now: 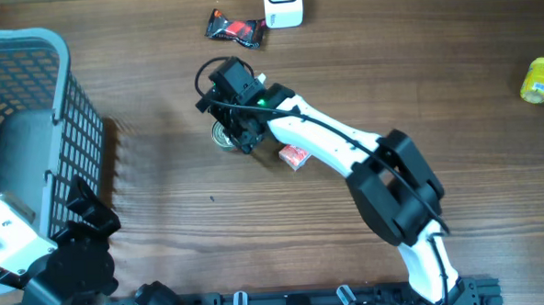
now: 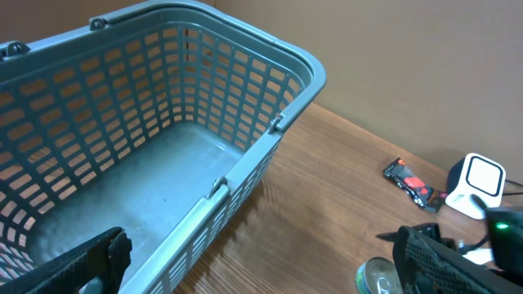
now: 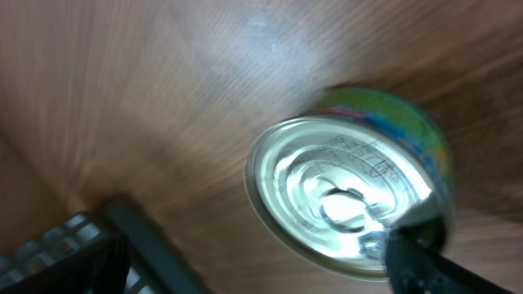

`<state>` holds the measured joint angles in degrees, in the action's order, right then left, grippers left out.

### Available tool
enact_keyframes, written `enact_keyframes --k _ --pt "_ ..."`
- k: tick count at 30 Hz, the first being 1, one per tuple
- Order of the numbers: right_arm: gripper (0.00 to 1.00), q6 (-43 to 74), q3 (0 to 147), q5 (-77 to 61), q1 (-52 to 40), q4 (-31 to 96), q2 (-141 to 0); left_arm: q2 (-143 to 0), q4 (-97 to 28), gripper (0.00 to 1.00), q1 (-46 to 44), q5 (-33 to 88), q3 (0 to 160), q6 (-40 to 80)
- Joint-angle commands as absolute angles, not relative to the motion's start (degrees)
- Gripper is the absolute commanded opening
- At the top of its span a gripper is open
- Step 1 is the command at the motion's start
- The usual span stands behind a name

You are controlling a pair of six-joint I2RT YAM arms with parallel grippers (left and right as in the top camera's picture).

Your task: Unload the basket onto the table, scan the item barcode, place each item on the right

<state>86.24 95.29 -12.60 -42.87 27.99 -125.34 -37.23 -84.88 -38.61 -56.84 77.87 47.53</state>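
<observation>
- Can (image 3: 343, 184) stood upright on the worktop (image 1: 434, 63), pull-tab lid up, coloured label round the side; no barcode showed in any view.
- Overhead put the can left of centre, directly under the right gripper (image 1: 232, 125), so it was judged the item to scan.
- Right gripper's fingers (image 3: 425, 265) were spread wide, holding nothing. One dark finger sat at the can's rim in the wrist view; contact or a small gap could not be told. The other finger was well off to the far side, so the can was off-centre between them.
- Step in hand, judged: the approach to grasp the can, with pickup not yet made.
- Next move calls for centring the fingers over the can, dropping them down its sides, and closing on the wall rather than the lid. Then it needs lifting and turning so the label faces the scanner (image 1: 284, 5).
- Scanner, a white block, sat at the far edge of the worktop, near the can but apart.
- Dark snack packet (image 1: 234, 27) lay just beside the scanner; small red box (image 1: 294, 155) lay near the can, under the right arm.
- Yellow item (image 1: 539, 78) was well apart, at the right edge.
- Grey basket (image 2: 270, 106) stood at the left and looked empty.
- Left gripper (image 2: 261, 249) hung above the basket's edge, fingers wide, nothing held.
</observation>
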Motion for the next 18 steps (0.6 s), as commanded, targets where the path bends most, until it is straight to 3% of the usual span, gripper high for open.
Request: enact_keyframes --k 1,10,18 --pt "0.99 90.4 95.5 -13.5 -42.8 32.1 -128.0 -37.8 -85.0 1.00 -38.3 -56.2 78.2 48.4" --pt "1.00 81.9 99.4 -14.3 -42.1 32.6 -128.0 -37.8 -85.5 1.00 -38.3 -56.2 78.2 48.4" --pt "1.00 66.7 115.2 -14.2 -41.5 44.1 -128.0 -38.1 -85.6 1.00 -38.3 -55.8 78.2 48.4"
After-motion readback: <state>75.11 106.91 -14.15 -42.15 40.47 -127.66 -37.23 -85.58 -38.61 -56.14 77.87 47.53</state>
